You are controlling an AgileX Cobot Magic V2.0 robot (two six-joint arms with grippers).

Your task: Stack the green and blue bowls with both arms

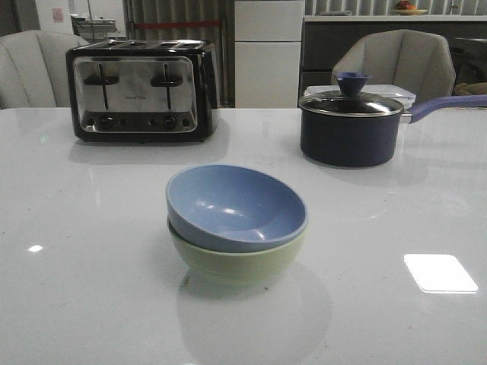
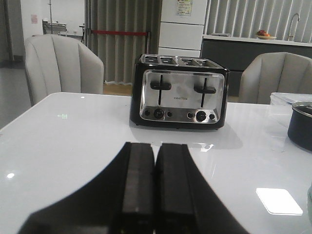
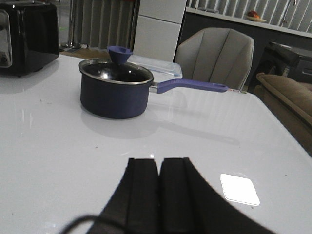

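Note:
The pale blue bowl [image 1: 232, 205] sits nested inside the pale green bowl [image 1: 236, 262] in the middle of the white table, tilted a little. Neither arm shows in the front view. In the left wrist view my left gripper [image 2: 155, 146] is shut and empty above the table, facing the toaster. A sliver of a bowl's rim [image 2: 309, 197] shows at that view's edge. In the right wrist view my right gripper [image 3: 159, 161] is shut and empty above the table, facing the saucepan. The bowls are out of that view.
A black and chrome toaster [image 1: 141, 90] stands at the back left. A dark navy lidded saucepan [image 1: 350, 125] with a long handle [image 1: 449, 104] stands at the back right, with a clear lidded box [image 1: 380, 91] behind it. Grey chairs stand beyond the table.

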